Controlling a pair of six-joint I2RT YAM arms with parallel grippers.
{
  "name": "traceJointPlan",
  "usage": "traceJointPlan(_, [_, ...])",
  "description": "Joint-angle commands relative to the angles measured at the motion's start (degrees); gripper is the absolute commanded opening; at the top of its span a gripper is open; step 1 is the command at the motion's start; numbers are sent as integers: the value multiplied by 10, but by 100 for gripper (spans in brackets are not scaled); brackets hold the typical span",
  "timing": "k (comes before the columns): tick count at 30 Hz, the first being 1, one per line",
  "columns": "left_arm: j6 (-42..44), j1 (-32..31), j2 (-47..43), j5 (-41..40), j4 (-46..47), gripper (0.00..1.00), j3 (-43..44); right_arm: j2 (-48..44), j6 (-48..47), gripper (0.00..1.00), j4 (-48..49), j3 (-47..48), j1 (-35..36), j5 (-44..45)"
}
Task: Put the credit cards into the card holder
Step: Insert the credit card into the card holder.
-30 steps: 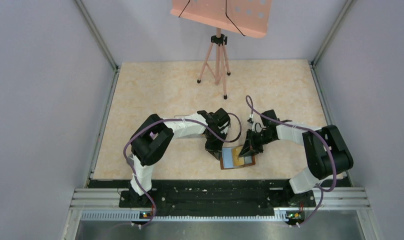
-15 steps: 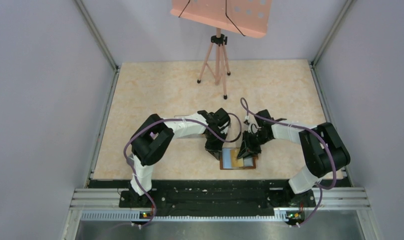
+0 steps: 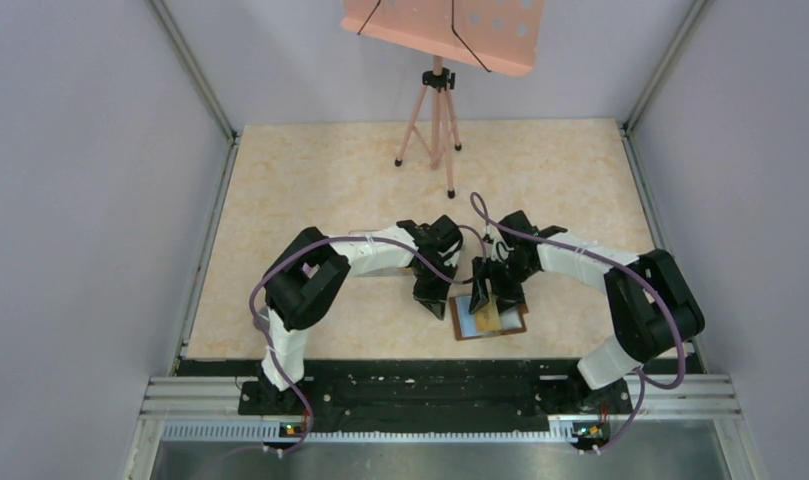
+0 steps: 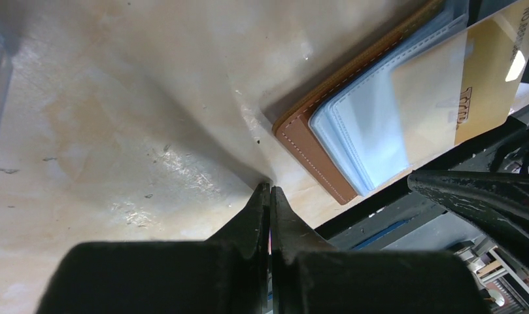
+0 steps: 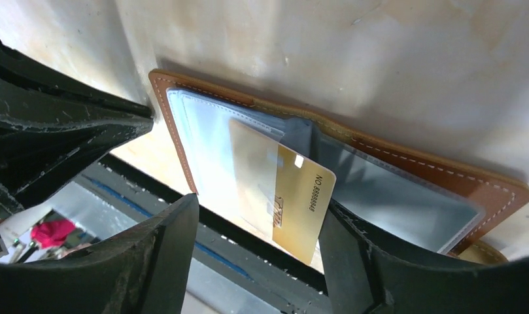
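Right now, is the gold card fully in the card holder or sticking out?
Partly in. One end of the gold card sits under a clear pocket; its printed end sticks out.

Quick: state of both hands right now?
Left hand: closed, holding nothing.
Right hand: open, fingers either side of the gold card.

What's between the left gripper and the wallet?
Only bare table, seen in the left wrist view: the shut left gripper sits just short of the wallet's corner.

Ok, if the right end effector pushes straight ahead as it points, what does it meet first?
Probably the gold card, half tucked into the card holder, lying between its open fingers; depth unclear.
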Motion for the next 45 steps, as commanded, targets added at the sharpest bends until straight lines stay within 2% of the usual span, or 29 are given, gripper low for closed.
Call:
traceJointPlan(1, [3, -3, 15, -3, 33, 0, 15, -24, -15, 67, -35, 28, 10, 61])
traceJointPlan(9, [-3, -3, 15, 12, 42, 0, 22, -63, -30, 77, -51, 47, 15, 45])
traceJointPlan(13, [-8, -2, 13, 18, 49, 0, 19, -65, -29, 79, -48, 43, 15, 26])
traceJointPlan(24, [-11, -2, 18, 34, 56, 0, 24, -77, -42, 81, -80, 53, 16, 95])
traceJointPlan(39, [-15, -2, 40, 60, 63, 0, 45, -30, -18, 68, -6, 13, 16, 0])
traceJointPlan(45, [-13, -2, 39, 49, 53, 0, 55, -34, 5, 52, 22, 10, 17, -55])
